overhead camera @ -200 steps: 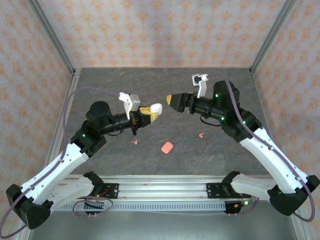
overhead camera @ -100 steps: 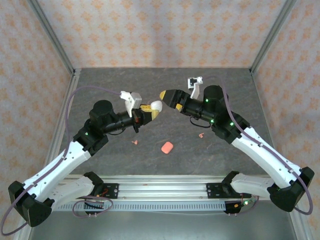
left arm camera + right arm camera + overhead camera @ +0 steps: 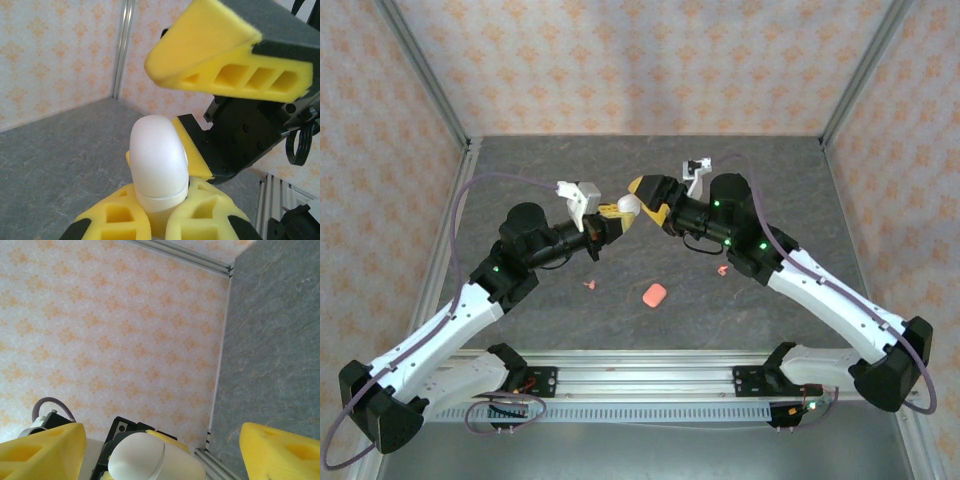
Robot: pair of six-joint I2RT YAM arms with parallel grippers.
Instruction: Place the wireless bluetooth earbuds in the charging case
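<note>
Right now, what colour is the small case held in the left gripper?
White, smooth and plain. The case shows best in the left wrist view.

The white charging case (image 3: 159, 155) is smooth, rounded and closed. It is held up in the air, its lower end pinched in the left gripper (image 3: 616, 212). The coral-pink case (image 3: 654, 294) lies closed on the table (image 3: 520, 170). One tiny pink earbud (image 3: 588, 284) lies left of it and a second pink earbud (image 3: 722, 270) lies right of it, both apart from it.

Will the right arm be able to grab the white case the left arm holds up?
Probably yes: the right pincer is open, its fingers either side of the case, with nothing between.
</note>
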